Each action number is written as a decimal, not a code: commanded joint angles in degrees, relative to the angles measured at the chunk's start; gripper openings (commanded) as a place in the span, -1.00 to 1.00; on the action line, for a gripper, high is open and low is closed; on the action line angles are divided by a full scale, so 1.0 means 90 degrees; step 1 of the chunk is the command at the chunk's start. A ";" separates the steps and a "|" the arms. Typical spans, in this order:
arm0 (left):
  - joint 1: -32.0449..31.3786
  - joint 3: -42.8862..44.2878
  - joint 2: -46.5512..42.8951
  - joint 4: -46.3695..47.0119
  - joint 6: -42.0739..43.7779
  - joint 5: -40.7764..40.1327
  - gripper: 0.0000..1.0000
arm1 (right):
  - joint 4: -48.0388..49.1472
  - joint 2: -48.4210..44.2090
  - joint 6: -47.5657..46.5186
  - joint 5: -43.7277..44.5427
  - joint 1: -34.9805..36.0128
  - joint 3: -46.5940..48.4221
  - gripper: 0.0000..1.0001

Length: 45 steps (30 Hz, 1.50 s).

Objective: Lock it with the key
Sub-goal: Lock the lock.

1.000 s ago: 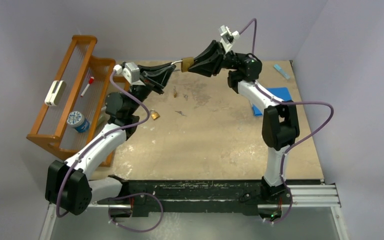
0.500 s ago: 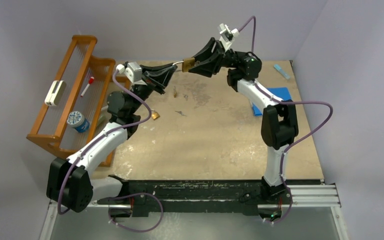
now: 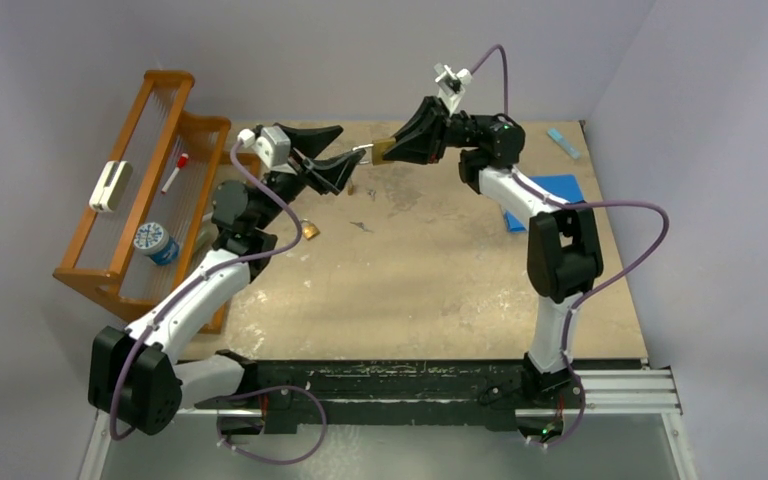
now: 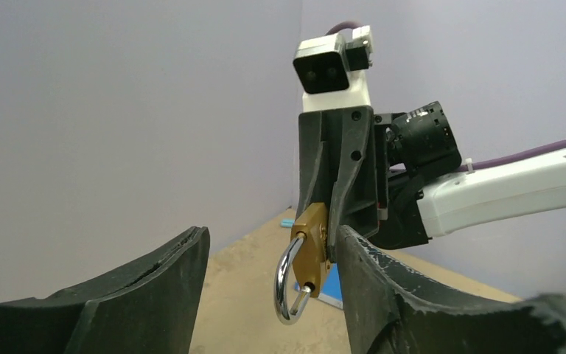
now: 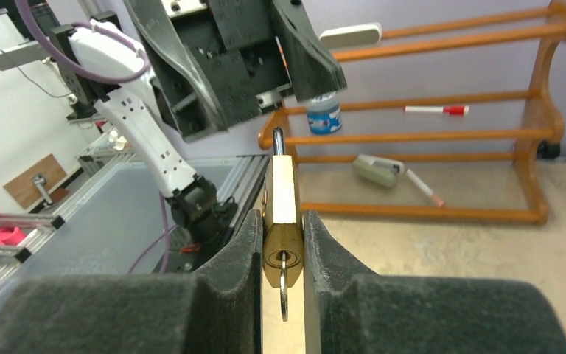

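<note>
A brass padlock [image 3: 383, 150] is held in the air over the far side of the table, with my right gripper [image 3: 397, 148] shut on its body [image 5: 283, 199]. A key [image 5: 283, 284] sticks out of the keyhole between the right fingers. The steel shackle [image 4: 287, 284] points toward my left gripper [image 3: 350, 146], which is open. Its jaws stand wide on either side of the lock [image 4: 312, 240], and the right-hand finger [image 4: 383, 287] is close beside the body. The shackle's free end sits at its hole; I cannot tell whether it is latched.
A wooden rack [image 3: 150, 190] stands at the left with a marker, a can and a white block. A second small padlock [image 3: 310, 230] and loose keys [image 3: 350, 183] lie on the table below the grippers. Blue pieces [image 3: 550, 190] lie at the right.
My left gripper, shut at the shackle earlier, has opened wide. The right gripper has shifted slightly right and down with the padlock in it.
</note>
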 commanded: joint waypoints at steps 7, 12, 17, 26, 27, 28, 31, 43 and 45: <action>0.0015 0.0194 -0.0560 -0.1038 0.0480 -0.0190 0.27 | 0.1024 -0.0616 -0.0035 -0.0173 -0.0146 -0.0163 -1.00; 0.0015 0.0305 -0.0517 -0.1573 0.0670 -0.0350 0.11 | 0.0463 -0.0785 -0.0529 -0.0078 -0.0148 -0.0276 -1.00; 0.0012 0.0378 -0.0405 -0.1750 0.0728 -0.0548 -0.02 | -0.0686 -0.1110 -0.1569 0.0113 -0.0140 -0.0512 -1.00; 0.0005 0.0162 -0.0486 -0.1279 0.0586 -0.0510 -0.15 | -0.0926 -0.1184 -0.1726 0.0138 -0.0128 -0.0550 -1.00; 0.0011 0.0130 -0.0499 -0.1207 0.0575 -0.0388 -0.15 | -0.0936 -0.1171 -0.1722 0.0144 -0.0126 -0.0551 -1.00; 0.0012 0.0077 -0.0523 -0.1100 0.0570 -0.0266 -0.14 | -0.0966 -0.1166 -0.1735 0.0156 -0.0126 -0.0555 -1.00; 0.0014 -0.0281 -0.0761 -0.0540 0.0635 0.0207 -0.08 | -0.1118 -0.1188 -0.1825 0.0141 -0.0128 -0.0551 -1.00; 0.0015 -0.0667 -0.0775 0.0458 0.0571 0.0654 0.13 | -0.0892 -0.1151 -0.1579 -0.0065 -0.0129 -0.0515 -1.00; 0.0015 -0.0609 -0.0611 0.0591 0.0569 0.0700 0.14 | -0.0843 -0.1140 -0.1508 -0.0121 -0.0115 -0.0484 -1.00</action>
